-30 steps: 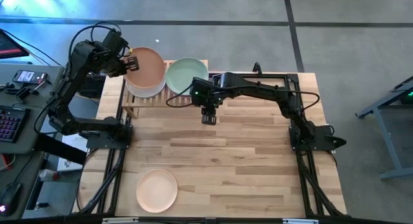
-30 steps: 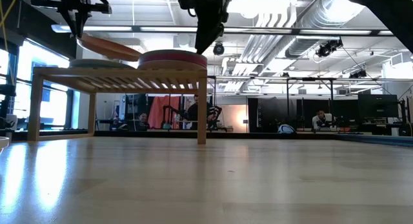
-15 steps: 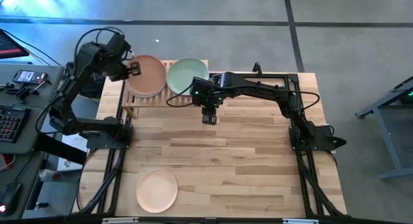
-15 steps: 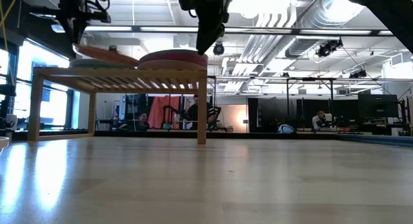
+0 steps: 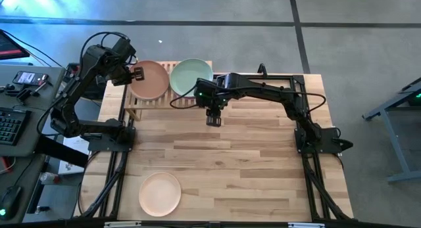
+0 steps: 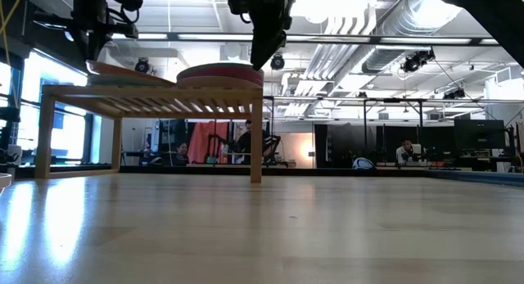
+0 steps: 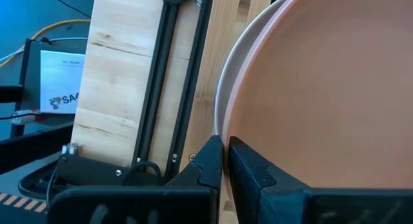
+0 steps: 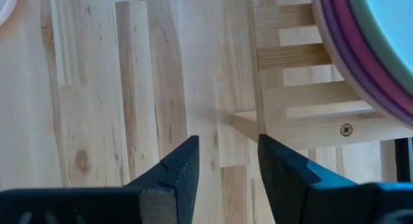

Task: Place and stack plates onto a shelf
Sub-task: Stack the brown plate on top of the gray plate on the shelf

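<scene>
— What stood around the shelf (image 5: 141, 104), and what crowded it?

— The shelf sat at the far left corner of the counter (image 5: 250, 162). On its right half lay a stack with a mint green plate (image 5: 191, 77) on top and purple and magenta rims beneath. On its left half, the left claw (image 5: 137, 73) pinched the rim of a brown plate (image 5: 150, 79), held low over a pale plate (image 7: 227, 88) lying there. The right claw (image 5: 213, 119) hung just off the shelf's near right corner, fingers (image 8: 182, 167) spread with nothing between them, close beside the mint stack's edge.

— And the open room?

— The two stacks nearly touched at the middle, so the shelf top had little bare slat left. The shelf's left end ran close to the counter's edge, where the left arm's base stood. Most of the counter's near side lay bare, with one peach plate (image 5: 160, 193) well apart near the front left edge.
</scene>
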`<state>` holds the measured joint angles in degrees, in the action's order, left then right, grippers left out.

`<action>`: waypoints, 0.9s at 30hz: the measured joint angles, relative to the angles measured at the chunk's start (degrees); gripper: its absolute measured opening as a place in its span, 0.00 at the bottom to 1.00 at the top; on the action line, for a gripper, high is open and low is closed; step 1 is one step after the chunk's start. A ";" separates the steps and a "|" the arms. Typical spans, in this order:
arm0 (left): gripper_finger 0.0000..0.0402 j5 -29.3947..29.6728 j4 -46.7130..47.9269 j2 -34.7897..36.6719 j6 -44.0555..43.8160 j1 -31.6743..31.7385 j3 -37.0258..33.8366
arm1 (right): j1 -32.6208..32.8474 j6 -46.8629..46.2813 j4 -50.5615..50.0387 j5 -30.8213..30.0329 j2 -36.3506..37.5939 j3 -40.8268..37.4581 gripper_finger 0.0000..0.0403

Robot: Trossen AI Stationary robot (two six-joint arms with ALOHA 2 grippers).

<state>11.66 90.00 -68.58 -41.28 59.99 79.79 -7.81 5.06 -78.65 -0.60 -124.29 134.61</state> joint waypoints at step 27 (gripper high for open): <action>0.16 -6.92 -0.51 0.00 0.54 -1.36 -0.02 | 0.00 0.92 0.02 -0.02 0.00 0.00 0.33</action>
<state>4.74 89.49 -68.58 -40.74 58.63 79.77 -7.81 5.98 -78.63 -0.62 -124.29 134.61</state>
